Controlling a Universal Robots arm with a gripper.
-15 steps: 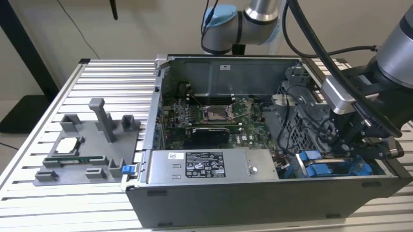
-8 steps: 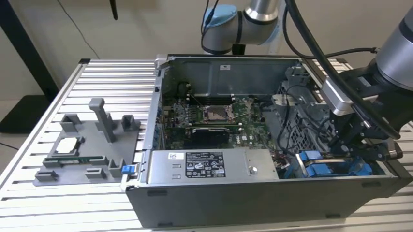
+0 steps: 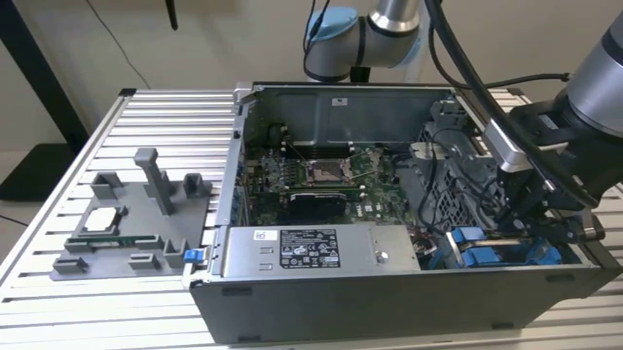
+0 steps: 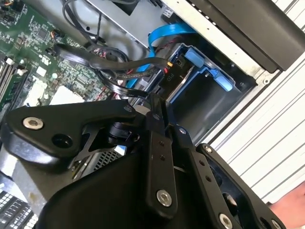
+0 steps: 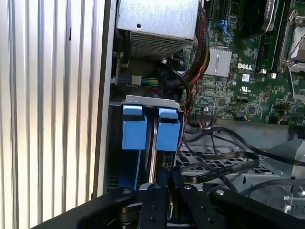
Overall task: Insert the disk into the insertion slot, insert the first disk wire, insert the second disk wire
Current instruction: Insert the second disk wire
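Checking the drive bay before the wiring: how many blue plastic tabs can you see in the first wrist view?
2: blue tabs and, side by side in the insertion slot. Others may be hidden.

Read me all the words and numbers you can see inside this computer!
Black label on the grey power supply box: white print, too small to read.
White sticker on the case's back wall: too small to read.
Green circuit board: a white "DELL" logo, and tiny codes too small to read.
Black plug: white letters, too blurred to read.
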